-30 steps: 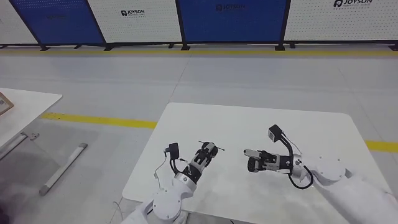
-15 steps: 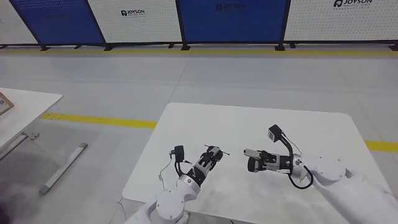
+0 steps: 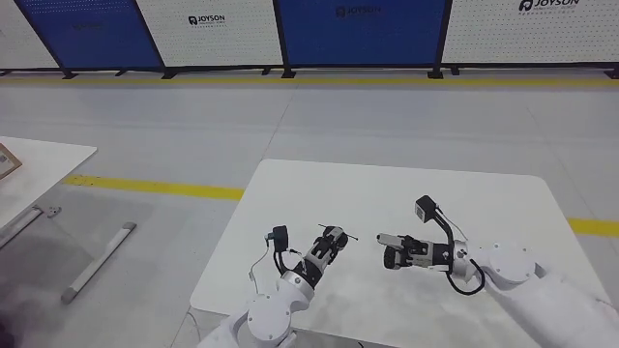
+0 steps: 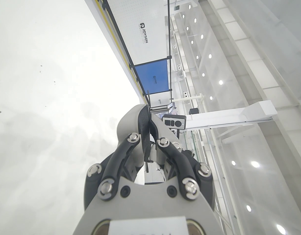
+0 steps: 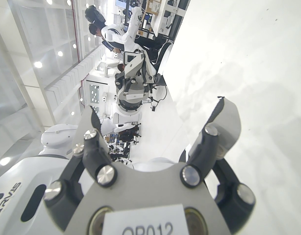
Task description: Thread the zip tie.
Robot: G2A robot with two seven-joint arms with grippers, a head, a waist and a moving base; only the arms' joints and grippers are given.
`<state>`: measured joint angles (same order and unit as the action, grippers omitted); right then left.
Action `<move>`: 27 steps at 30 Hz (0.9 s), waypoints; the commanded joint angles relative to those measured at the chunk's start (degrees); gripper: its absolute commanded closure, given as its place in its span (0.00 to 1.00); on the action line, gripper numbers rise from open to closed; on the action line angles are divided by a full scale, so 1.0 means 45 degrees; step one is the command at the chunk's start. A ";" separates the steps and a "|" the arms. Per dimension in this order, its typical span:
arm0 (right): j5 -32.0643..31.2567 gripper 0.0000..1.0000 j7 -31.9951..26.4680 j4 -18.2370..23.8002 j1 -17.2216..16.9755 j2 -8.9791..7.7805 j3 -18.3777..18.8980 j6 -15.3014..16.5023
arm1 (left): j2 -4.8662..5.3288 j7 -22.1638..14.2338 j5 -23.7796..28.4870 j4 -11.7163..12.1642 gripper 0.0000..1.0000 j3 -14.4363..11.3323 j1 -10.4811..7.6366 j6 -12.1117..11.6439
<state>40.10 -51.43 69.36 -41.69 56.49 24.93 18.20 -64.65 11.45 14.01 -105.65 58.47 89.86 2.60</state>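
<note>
Zip tie [image 3: 338, 232] is clamped in your left gripper [image 3: 331, 242], fingers closed on the strap approx mid-length w/ a thin end poking out each side, held over the table [image 3: 435, 188]. Your right gripper [image 3: 384, 249] hangs near the left gripper, facing it but apart from it, fingers spread wide & holding nothing. Risks, as I judge them: the strap looks thin & floppy, so if you bring the right fingers in off-line you'll nudge the free end rather than catch it, & the tie may pivot or slip in the left grip. The head slot is too small to make out, so you can't confirm which end is which; threading blind could bend the tail. Only the tie's own end lies between the left gripper & the right. Well beyond the left gripper: yellow floor line [image 3: 155, 187], blue & white panels [image 3: 358, 10]; a second table [image 3: 39, 164] off to its side. None is in your way.
</note>
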 commanded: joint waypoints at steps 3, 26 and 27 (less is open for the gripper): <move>-0.0170 0.00 -0.0338 -0.0361 0.0189 0.0360 -0.0002 -0.0072 | 0.0000 0.0000 0.0000 0.0000 1.00 0.0000 0.0000 0.0000; -0.0311 0.00 0.0088 -0.2093 0.0500 0.1907 -0.0589 0.0220 | 0.0000 0.0000 0.0000 0.0000 1.00 0.0000 0.0000 0.0000; -0.0364 0.00 0.0012 -0.2030 0.0424 0.1920 -0.0511 0.0261 | 0.0000 0.0000 0.0000 0.0000 1.00 0.0000 0.0000 0.0000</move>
<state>38.66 -51.27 59.94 -39.37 65.07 22.28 19.24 -64.65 11.45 14.01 -105.65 58.47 89.86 2.60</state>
